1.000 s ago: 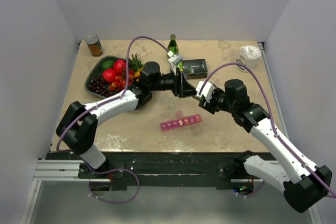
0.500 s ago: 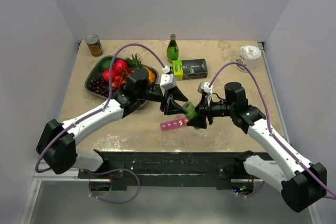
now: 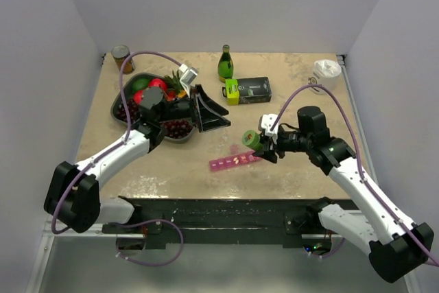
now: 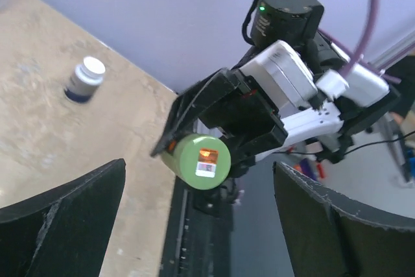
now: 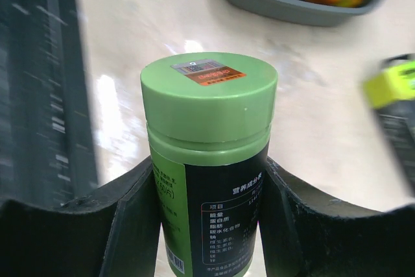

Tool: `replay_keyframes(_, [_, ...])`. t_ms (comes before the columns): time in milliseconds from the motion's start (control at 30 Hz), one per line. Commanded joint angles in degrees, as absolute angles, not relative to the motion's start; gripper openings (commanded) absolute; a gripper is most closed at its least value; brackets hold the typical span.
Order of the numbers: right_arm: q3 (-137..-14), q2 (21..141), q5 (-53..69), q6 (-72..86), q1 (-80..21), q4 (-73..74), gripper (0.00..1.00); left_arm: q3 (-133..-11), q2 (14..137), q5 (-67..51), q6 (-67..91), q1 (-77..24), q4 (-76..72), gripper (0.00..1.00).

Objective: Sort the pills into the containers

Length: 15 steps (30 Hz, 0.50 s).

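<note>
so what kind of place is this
Probably a robot lab test cell: plain walls box in the table, the left arm and right arm mount at its edge, with props like a fruit tray.

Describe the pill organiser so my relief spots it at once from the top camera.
Look at the tan table, midway along its front edge. Just on the near side of the green bottle held by the right end effector lies the pill organiser. It is the only flat pink translucent strip, divided into small compartments.
</note>
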<state>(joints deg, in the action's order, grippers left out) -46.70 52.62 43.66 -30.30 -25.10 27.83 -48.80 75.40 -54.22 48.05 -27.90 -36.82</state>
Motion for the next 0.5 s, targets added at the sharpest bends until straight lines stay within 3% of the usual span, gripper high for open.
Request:
replay_keyframes(0, [-49.92, 50.01, 30.77, -51.75, -25.31, 30.15, 0.00, -53.33, 76.82, -50.40, 58.12, -30.66, -32.02, 0.99])
replay_keyframes(133, [-50.27, 50.71, 26.38, -54.31, -26.28, 27.43, 0.00, -61.60, 79.27, -40.61, 44.83, -36.29, -11.37, 0.99])
replay_keyframes(467, [-50.36, 51.06, 25.31, -51.33, -26.63, 24.96, 0.00, -71.36, 88.50, -31.03, 36.58, -43.41, -0.10, 0.96])
